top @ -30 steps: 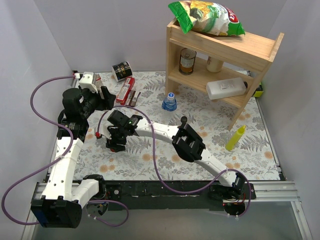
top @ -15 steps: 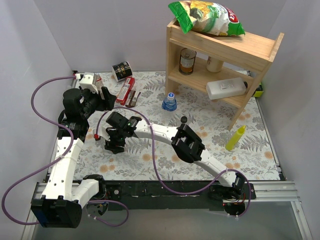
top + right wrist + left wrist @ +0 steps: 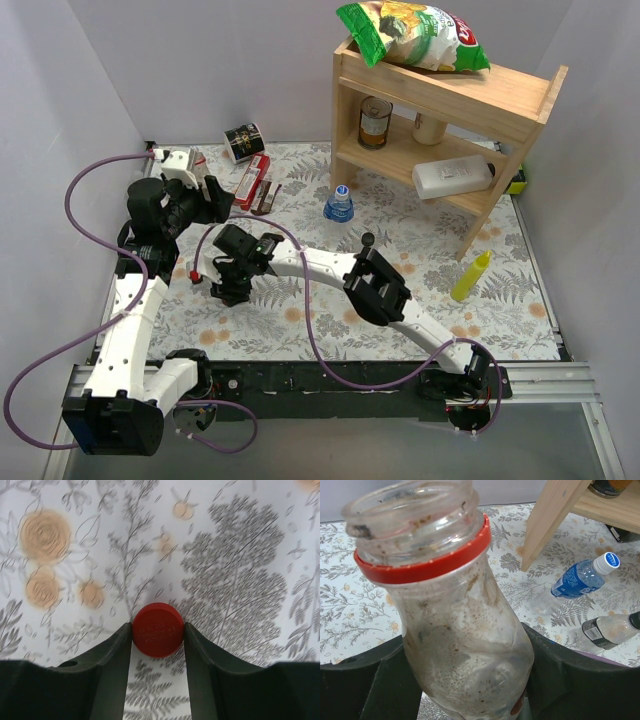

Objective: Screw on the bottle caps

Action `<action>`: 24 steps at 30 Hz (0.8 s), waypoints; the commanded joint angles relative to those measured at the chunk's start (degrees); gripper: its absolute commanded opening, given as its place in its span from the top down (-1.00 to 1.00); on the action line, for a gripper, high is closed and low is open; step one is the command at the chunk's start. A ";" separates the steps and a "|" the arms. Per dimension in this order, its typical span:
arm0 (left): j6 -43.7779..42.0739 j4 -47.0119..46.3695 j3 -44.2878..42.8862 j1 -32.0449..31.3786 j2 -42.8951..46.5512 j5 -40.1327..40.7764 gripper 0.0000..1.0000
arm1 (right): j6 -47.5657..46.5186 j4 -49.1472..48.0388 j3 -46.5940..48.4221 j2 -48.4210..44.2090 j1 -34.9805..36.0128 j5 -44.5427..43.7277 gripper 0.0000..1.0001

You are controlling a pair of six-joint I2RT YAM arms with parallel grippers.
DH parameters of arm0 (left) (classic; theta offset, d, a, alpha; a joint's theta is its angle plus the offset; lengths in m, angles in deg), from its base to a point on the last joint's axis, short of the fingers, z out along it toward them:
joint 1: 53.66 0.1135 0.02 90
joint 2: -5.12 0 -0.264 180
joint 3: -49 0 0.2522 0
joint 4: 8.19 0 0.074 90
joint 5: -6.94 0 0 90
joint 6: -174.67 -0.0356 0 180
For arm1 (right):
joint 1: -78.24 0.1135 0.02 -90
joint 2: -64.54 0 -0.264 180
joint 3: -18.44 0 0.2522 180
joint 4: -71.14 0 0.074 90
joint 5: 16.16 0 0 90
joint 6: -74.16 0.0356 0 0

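While the left gripper clamps a clear, uncapped bottle, grimy inside with a red ring below its open neck, at the table's far left, the right gripper has both fingers pressed against a round red cap over the floral cloth, nearer the middle.

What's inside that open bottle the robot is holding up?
Inside the bottle, only droplets and brownish specks cling to the clear walls; no liquid level shows. Its bottom is hidden by the left gripper.
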 commanded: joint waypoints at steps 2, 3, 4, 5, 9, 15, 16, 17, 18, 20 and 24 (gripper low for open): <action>-5.36 -5.73 0.63 -0.54 -1.38 -1.60 1.00 | -4.24 6.80 -9.17 -13.98 -1.17 3.28 0.26; -8.85 -6.89 -0.32 -0.72 -2.43 -2.48 1.00 | -4.67 7.68 -10.77 -16.64 -2.48 4.50 0.27; -10.36 -7.60 -1.73 -0.72 -5.31 -6.14 1.00 | -5.03 10.12 -12.01 -21.98 -3.28 5.21 0.28; -12.12 -7.87 -3.31 -0.72 -7.60 -7.92 1.00 | -5.73 11.89 -13.15 -24.73 -4.07 5.82 0.28; -15.99 -7.08 -12.19 -0.72 -16.66 -17.57 1.00 | -8.54 21.47 -16.76 -37.21 -10.38 8.19 0.29; -30.48 -0.59 -7.56 -2.74 -17.30 -30.78 1.00 | -8.72 24.66 -18.60 -51.28 -20.14 11.27 0.29; -32.68 1.08 -6.06 -4.05 -16.51 -30.44 1.00 | -8.11 24.13 -19.57 -53.73 -20.86 10.93 0.29; -35.57 4.14 -3.26 -4.50 -15.54 -30.35 1.00 | -5.67 23.60 -19.49 -54.63 -21.39 10.84 0.28; -36.91 5.82 -1.84 -4.94 -13.62 -31.74 1.00 | -5.30 23.94 -19.32 -55.51 -22.17 12.67 0.28; -42.08 9.95 1.93 -7.22 -10.89 -32.19 1.00 | -6.17 24.21 -21.67 -58.58 -22.27 14.70 0.28; -47.11 11.47 12.12 -12.67 -0.72 -30.70 1.00 | -6.09 20.00 -27.57 -62.28 -22.27 15.42 0.25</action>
